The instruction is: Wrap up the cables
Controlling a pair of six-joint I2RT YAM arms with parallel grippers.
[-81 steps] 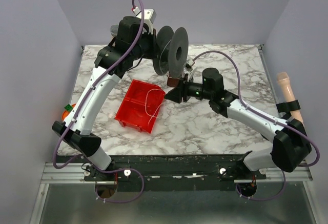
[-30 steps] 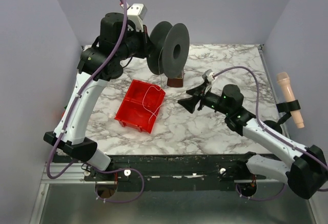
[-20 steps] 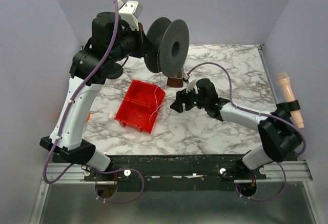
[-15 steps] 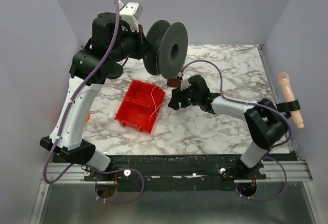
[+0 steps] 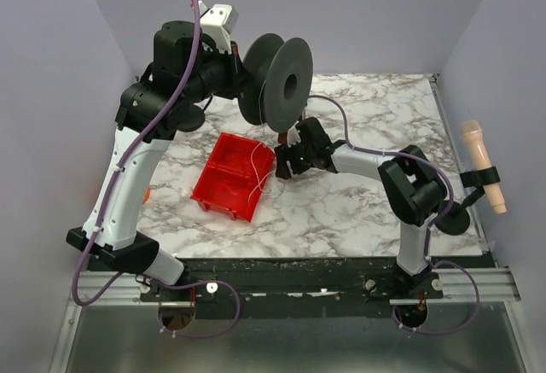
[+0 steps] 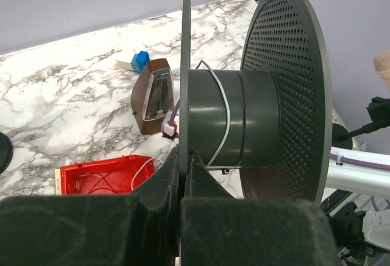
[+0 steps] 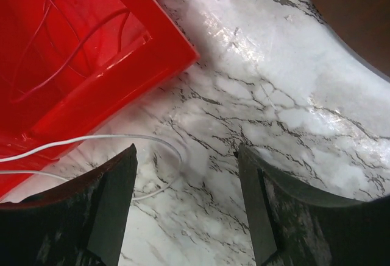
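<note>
- Right gripper (image 7: 186, 175) hangs spread wide just beside the red bin (image 5: 223, 205), clasping nothing.
- Left gripper (image 6: 183, 156) clamps the black spool (image 6: 250, 126) by one flange, above the bin.
- Thin white cable (image 6: 226, 117) loops inside the bin, spills over its rim, rises to the spool.

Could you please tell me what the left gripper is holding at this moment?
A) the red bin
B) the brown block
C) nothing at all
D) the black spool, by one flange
D: in the left wrist view the left gripper is shut on the thin flange of the spool, which has one turn of cable on its hub.
</note>
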